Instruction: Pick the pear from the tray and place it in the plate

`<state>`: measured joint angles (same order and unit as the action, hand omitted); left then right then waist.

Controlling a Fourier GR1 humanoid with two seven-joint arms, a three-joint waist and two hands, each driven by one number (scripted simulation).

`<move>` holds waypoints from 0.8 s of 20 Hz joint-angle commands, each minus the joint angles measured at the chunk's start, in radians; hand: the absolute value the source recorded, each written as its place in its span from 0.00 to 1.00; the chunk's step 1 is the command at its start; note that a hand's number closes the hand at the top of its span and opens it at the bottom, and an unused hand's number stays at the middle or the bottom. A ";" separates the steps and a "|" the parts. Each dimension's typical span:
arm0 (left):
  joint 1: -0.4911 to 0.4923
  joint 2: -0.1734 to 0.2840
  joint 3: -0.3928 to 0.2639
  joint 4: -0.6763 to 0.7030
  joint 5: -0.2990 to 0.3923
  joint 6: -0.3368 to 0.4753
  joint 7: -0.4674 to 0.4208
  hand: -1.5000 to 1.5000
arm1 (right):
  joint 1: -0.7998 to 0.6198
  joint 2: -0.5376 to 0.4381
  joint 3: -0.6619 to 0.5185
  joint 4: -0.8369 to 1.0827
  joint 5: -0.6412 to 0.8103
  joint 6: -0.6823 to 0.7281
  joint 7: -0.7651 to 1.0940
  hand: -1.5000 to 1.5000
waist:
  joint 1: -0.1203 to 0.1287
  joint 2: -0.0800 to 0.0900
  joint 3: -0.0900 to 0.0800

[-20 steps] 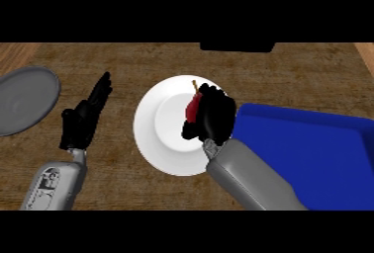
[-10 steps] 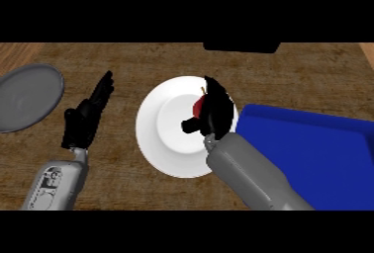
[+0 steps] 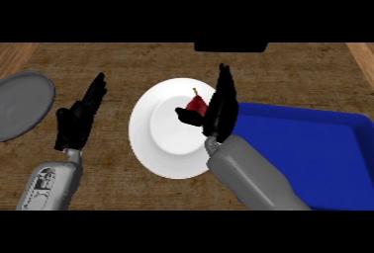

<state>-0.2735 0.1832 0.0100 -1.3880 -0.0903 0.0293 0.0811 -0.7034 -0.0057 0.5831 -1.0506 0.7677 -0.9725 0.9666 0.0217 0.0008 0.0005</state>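
Pear (image 3: 196, 105): lying on plate (image 3: 164, 148), beside right hand (image 3: 220, 106), fingers straight, released. Left hand (image 3: 80, 116): open, idle. Step: placing done. Next: withdraw right hand clear of pear.

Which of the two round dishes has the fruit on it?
The white plate in the middle holds the dark red pear; the grey dish at the left edge has none.

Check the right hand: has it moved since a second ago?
Yes. The right hand has opened, fingers now straight over the white plate's right side, beside the pear.
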 commanded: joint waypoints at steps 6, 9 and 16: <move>0.022 0.019 0.038 -0.036 0.010 0.014 0.044 0.50 | 0.355 -0.061 -0.056 -0.362 0.167 -0.154 0.046 0.00 | -0.058 -0.014 0.000; 0.020 0.018 0.046 -0.005 0.014 0.006 0.006 0.50 | 0.553 -0.136 -0.011 -0.574 0.171 -0.118 0.020 0.00 | -0.060 -0.009 -0.001; 0.038 -0.015 0.015 -0.013 -0.009 0.006 0.008 0.50 | 0.847 -0.279 0.038 -0.875 0.152 -0.085 -0.040 0.00 | -0.035 -0.003 -0.001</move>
<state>-0.2394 0.1911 0.0363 -1.4236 -0.0884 0.0290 0.1030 0.0003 -0.1957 0.6113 -1.7640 0.9415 -1.0688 0.9395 -0.0182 -0.0050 0.0000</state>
